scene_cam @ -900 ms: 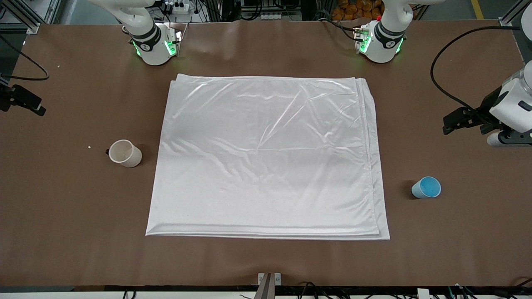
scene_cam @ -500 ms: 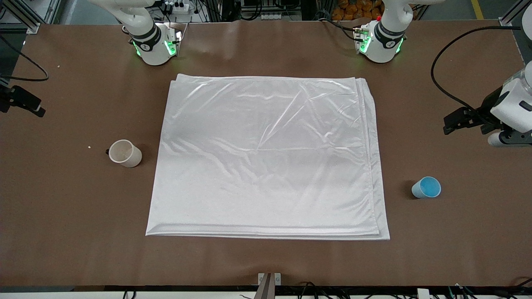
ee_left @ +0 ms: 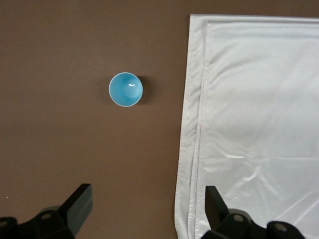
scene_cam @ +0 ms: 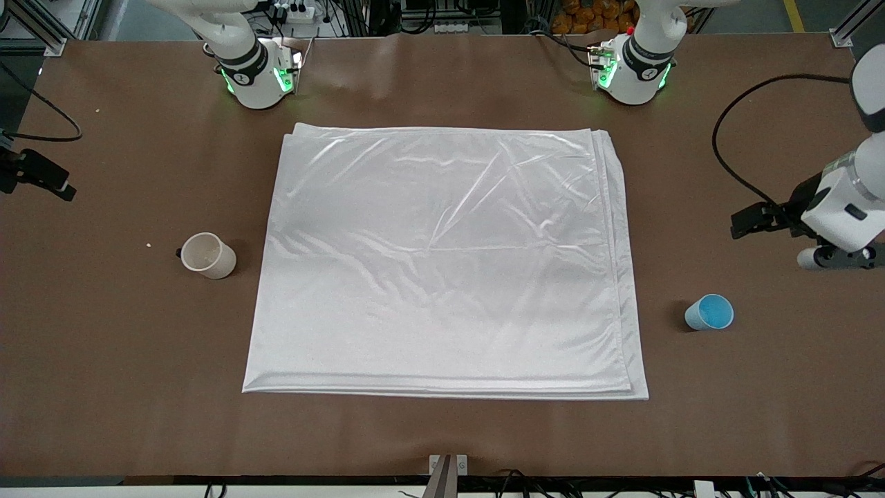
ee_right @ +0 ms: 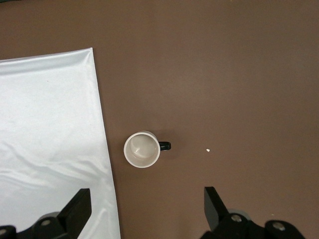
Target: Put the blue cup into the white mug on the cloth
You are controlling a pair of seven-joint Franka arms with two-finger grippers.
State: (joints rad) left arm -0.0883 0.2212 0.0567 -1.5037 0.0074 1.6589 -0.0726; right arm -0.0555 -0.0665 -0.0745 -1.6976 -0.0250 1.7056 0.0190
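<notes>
The cloth (scene_cam: 442,259) lies flat at the centre of the table (scene_cam: 104,360), its layered edges showing toward the left arm's end.

The blue cup (scene_cam: 709,312) stands upright on bare tabletop just off the cloth's edge at the left arm's end, toward the table edge nearest the front camera. It is empty, with a bright blue interior (ee_left: 125,89).

The white mug (scene_cam: 207,255) stands upright on bare tabletop near the cloth's edge at the right arm's end, also empty, its dark handle (ee_right: 165,146) pointing away from the cloth.

The left gripper (ee_left: 149,211) hangs in the air over bare table at the left arm's end, its 2 fingers spread wide and holding nothing.

The right gripper (ee_right: 148,209) is over the table near the mug, fingers likewise spread and empty.

A small pale speck (ee_right: 207,150) lies on the tabletop near the mug's handle.
</notes>
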